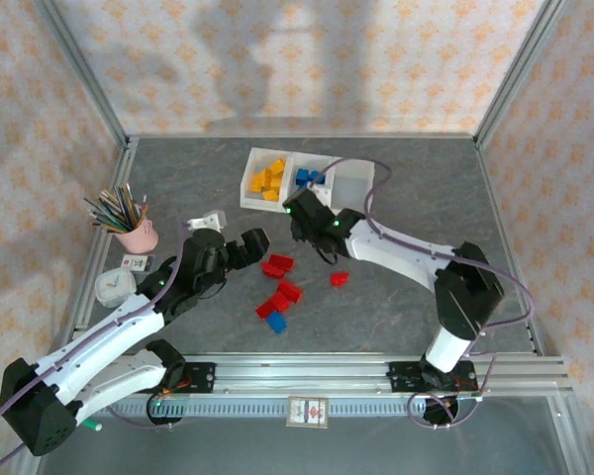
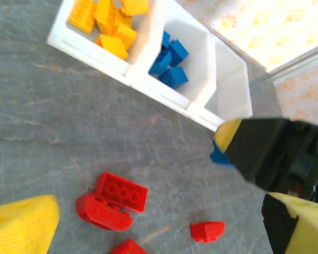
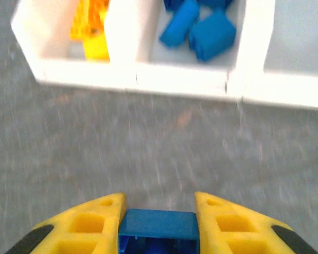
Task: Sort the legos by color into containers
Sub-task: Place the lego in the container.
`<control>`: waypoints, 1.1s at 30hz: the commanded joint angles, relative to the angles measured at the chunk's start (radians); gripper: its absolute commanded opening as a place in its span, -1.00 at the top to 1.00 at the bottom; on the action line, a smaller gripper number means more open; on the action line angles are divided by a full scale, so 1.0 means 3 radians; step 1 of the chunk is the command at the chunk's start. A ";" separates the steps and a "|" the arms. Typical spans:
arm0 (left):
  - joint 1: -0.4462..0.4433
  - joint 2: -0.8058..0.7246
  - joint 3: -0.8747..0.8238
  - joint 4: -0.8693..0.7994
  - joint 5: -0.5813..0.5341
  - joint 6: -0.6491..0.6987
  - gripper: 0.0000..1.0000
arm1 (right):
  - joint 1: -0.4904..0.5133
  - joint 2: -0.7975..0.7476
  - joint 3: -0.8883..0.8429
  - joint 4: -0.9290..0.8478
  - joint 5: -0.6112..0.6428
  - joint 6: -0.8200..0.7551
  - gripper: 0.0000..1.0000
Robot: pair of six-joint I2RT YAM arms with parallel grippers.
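Observation:
The white tray (image 1: 277, 205) holds yellow-orange legos (image 1: 267, 180) in its left compartment and blue legos (image 1: 309, 178) in the middle one; the right compartment looks empty. My right gripper (image 3: 158, 211) is shut on a blue lego (image 3: 158, 225), a little short of the tray's front wall (image 3: 180, 82). That blue lego (image 2: 218, 156) also peeks out under the right gripper's yellow fingertip (image 2: 228, 132) in the left wrist view. My left gripper (image 2: 159, 227) hangs open over red legos (image 2: 114, 198). Red legos (image 1: 276, 265) and one blue lego (image 1: 277, 323) lie loose on the table.
A pink cup of pencils (image 1: 136, 233) stands at the left, with a small white round object (image 1: 114, 287) in front of it. Another small white object (image 1: 206, 220) lies behind the left gripper. Metal rails frame the table.

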State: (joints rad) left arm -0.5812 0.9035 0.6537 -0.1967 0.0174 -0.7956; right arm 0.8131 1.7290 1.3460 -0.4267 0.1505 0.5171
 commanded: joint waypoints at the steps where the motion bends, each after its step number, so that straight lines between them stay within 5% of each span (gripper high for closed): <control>1: 0.0168 0.0099 0.0112 0.0128 0.0056 0.0171 -0.98 | -0.0189 0.0327 0.0300 0.0185 0.0056 -0.0388 0.39; 13: 0.0427 0.0585 0.0291 0.0471 0.0116 0.0239 -0.98 | -0.0631 0.1428 0.1428 0.0303 -0.0098 -0.0738 0.37; 20: 0.0476 0.0607 0.0285 0.0585 0.0136 0.0197 -0.98 | -0.0671 0.1882 0.2127 0.0156 -0.0154 -0.0883 0.11; 26: 0.0480 0.0542 0.0287 0.0527 0.0134 0.0213 -0.98 | -0.0651 0.1564 0.1848 0.0256 -0.0427 -0.0980 -0.05; 33: 0.0480 0.0393 0.0265 0.0336 0.0394 0.0242 -0.98 | -0.0496 0.0742 0.0813 0.0410 -0.0514 -0.0986 -0.18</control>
State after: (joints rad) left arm -0.4488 1.0550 0.7120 -0.0639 0.0879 -0.7341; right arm 0.6353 2.0766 1.6588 -0.3267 0.0174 0.2329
